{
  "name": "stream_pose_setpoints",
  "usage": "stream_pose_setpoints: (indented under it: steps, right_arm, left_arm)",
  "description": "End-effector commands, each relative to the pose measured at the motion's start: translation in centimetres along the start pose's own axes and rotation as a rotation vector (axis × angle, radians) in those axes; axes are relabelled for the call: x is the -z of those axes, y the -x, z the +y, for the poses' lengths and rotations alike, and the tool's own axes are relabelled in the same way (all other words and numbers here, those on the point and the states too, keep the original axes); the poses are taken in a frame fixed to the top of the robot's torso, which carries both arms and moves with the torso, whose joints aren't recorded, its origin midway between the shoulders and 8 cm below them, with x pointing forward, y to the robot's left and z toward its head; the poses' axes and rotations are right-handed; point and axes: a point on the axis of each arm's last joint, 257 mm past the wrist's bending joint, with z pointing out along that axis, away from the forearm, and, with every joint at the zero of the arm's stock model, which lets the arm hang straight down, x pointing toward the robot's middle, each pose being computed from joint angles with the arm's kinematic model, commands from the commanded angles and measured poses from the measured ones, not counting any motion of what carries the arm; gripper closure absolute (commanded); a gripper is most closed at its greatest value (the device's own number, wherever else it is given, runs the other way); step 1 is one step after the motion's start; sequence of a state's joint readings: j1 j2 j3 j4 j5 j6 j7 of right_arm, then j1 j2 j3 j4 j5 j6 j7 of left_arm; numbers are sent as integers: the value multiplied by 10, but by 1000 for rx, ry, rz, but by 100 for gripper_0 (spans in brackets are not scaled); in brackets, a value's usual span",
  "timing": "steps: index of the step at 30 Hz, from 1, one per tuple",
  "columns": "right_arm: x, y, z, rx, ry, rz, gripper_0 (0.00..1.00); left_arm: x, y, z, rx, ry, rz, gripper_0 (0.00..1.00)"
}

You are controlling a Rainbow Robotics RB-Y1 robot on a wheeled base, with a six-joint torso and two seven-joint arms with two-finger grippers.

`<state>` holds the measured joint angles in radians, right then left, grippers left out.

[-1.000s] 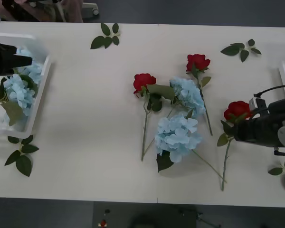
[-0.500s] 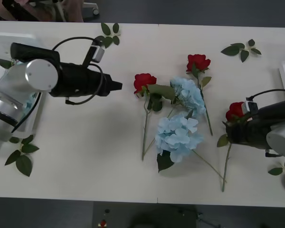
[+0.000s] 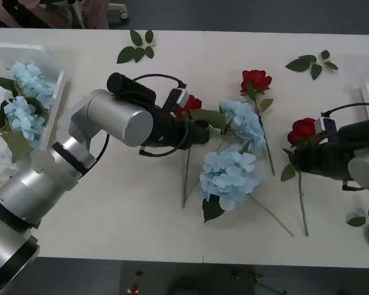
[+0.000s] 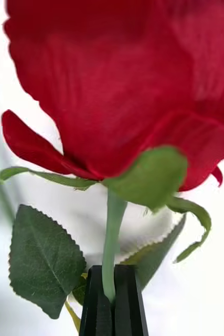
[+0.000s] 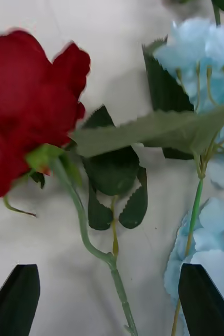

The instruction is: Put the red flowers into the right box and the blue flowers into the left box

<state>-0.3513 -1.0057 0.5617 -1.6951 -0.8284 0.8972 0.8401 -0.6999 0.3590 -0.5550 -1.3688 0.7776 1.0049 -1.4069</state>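
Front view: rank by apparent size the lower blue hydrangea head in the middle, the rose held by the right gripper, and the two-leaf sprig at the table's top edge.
1. Lower blue hydrangea head, clearly largest.
2. and 3. Held rose and leaf sprig look alike; not ranked.

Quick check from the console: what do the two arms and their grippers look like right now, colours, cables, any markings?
Both arms have rounded silver-grey segments leading into black forearms, each with a looping black cable and a small white connector block near the wrist. The left gripper has black, wedge-shaped fingers. The right gripper has flat, narrow black fingers. I see no readable markings on either arm.
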Motion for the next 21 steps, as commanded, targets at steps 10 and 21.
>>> stream_pose_setpoints:
  steps: [10, 21]
  right_arm:
    - [155, 157, -24, 158, -147, -139, 100]
    - [191, 220, -166, 284, -426, -113, 100]
  left_arm:
    - [-30, 31, -12, 45, -25, -59, 24]
    - [-44, 22, -25, 47, -54, -25, 79]
